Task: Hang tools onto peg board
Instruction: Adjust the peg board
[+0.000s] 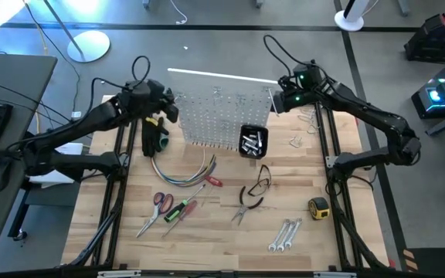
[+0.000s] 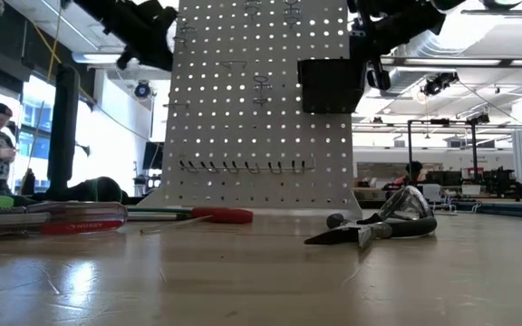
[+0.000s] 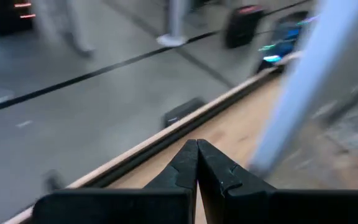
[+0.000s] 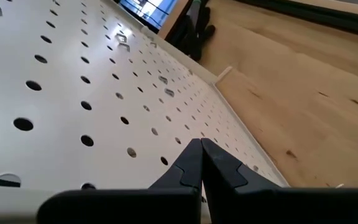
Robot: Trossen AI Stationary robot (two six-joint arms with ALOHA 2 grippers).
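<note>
The white peg board [image 1: 215, 116] stands upright on the table's far half, with a black bin [image 1: 253, 141] fixed low on its right side. My left gripper [image 1: 172, 108] is shut, raised beside the board's upper left edge [image 3: 303, 81], with nothing between its fingers [image 3: 185, 165]. My right gripper [image 1: 275, 100] is shut at the board's upper right corner, its fingertips [image 4: 191, 155] close over the holed face [image 4: 73, 93]. Tools lie on the near half: red-handled scissors [image 1: 161, 202], screwdrivers [image 1: 180, 208], pliers [image 1: 246, 205], wrenches [image 1: 284, 234] and a yellow tape measure [image 1: 319, 206]. My right gripper's shut fingers point slantwise down along the peg board's face near its right edge [image 4: 229, 134]. Whether they touch the board, I cannot tell.
A curved bundle of coloured cables [image 1: 182, 174] and a dark object [image 1: 155, 135] lie left of the board. Metal peg hooks lie by the right frame posts. A short red-handled screwdriver [image 1: 213, 181] lies before the board. Black frame posts [image 1: 122, 154] stand on both sides.
</note>
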